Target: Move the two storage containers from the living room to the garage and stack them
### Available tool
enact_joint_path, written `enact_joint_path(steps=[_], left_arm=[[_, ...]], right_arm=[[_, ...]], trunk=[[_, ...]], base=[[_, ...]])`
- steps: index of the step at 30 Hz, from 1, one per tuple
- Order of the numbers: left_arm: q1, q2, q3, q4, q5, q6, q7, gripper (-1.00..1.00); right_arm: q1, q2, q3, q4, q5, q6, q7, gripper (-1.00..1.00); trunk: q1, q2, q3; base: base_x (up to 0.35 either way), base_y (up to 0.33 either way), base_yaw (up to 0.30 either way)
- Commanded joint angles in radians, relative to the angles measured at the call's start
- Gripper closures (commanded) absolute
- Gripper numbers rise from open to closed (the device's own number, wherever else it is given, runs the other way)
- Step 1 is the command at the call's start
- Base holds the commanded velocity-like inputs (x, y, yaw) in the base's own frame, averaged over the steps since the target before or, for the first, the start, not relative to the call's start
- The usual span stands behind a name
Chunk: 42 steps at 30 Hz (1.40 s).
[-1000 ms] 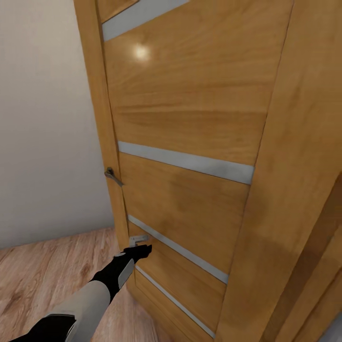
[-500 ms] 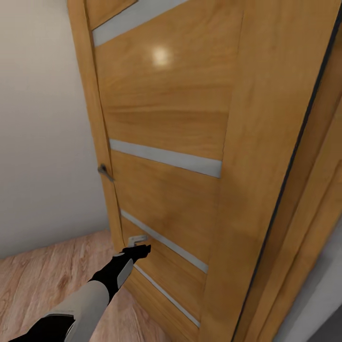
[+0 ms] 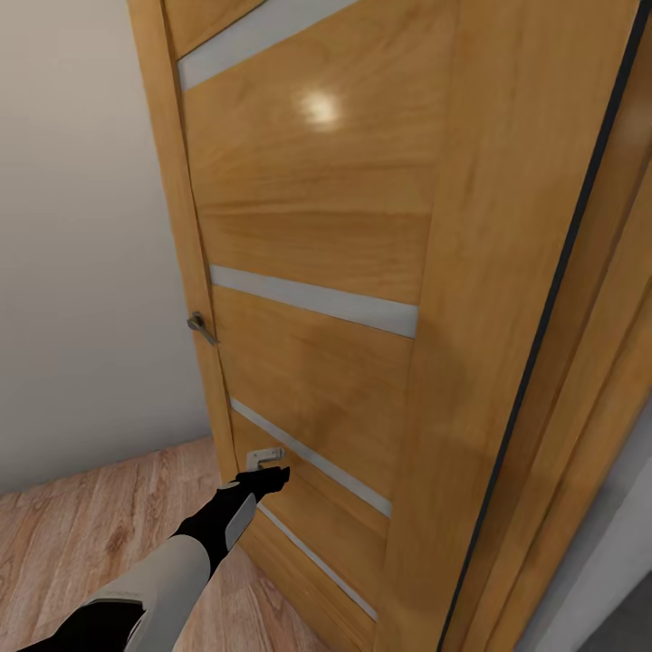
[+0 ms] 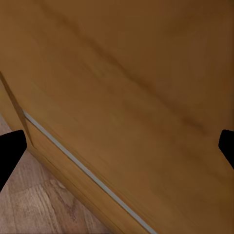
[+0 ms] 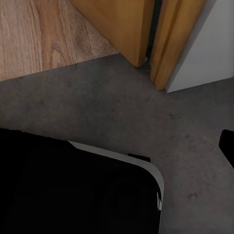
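Observation:
My left gripper (image 3: 272, 474) reaches low against a light wooden door (image 3: 308, 235), close to its free edge. In the left wrist view the left gripper (image 4: 117, 148) is open, its black fingertips (image 4: 9, 151) far apart with the door's panel right in front. In the right wrist view the right gripper (image 5: 117, 146) points down at the dark grey concrete floor (image 5: 122, 102), with one black fingertip (image 5: 228, 146) at the picture's edge and nothing held.
A metal handle (image 3: 201, 328) sticks out at the door's free edge. A beige wall (image 3: 81, 272) stands left of the door. The light wood plank floor (image 3: 72, 534) meets the concrete by the door frame (image 5: 170, 44).
The whole view has shifted, so the camera moved: the door's hinge side and a dark gap beside the frame now show at the right. My left arm keeps its place in the picture.

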Motion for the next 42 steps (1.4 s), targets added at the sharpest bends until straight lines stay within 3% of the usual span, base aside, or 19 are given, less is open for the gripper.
enact_joint_path(steps=[1,15,30,42], left_arm=[[0.0,-0.001,-0.003,-0.003,0.019,0.006,-0.002,-1.0],[0.0,-0.002,-0.003,-0.003,0.019,0.006,-0.002,-1.0],[0.0,-0.002,-0.004,-0.003,0.019,0.006,-0.002,-1.0],[0.0,-0.001,-0.004,-0.003,0.019,0.006,-0.002,-1.0]], right_arm=[[0.0,0.0,0.0,0.001,0.005,-0.004,-0.002,-1.0],[0.0,0.0,0.001,0.001,0.005,-0.001,-0.001,-1.0],[0.0,0.0,0.001,0.001,0.004,-0.001,-0.001,-1.0],[-0.001,0.0,0.0,0.001,0.006,-0.002,-0.001,-1.0]], trunk=[[0.0,0.0,-0.001],[0.0,0.0,-0.001],[0.0,0.0,-0.001],[0.0,0.0,-0.001]], base=[[0.0,0.0,0.0],[0.0,0.0,-0.004],[0.0,0.0,-0.231],[0.0,0.0,-0.028]])
